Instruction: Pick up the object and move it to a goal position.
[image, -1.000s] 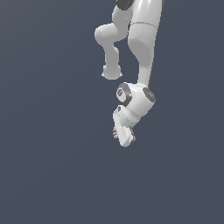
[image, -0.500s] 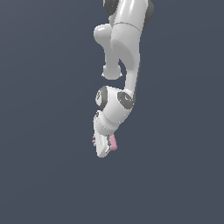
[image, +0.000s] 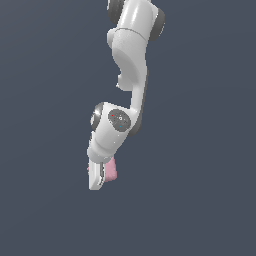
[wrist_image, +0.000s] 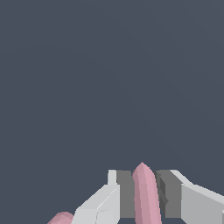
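Where the white arm (image: 131, 65) hangs down against plain dark grey, its claw (image: 98, 176) points downward. Pink object (image: 110, 169) sits at the claw's tip, showing on the exterior view's right side of the white fingers (image: 95, 179). Wrist view: a small pink bit at the edge, then one white finger (wrist_image: 101, 202) with grey pad, object (wrist_image: 146, 195) clamped between the pads, second finger (wrist_image: 197, 204) beyond. Jaws closed on it, both pads touching.
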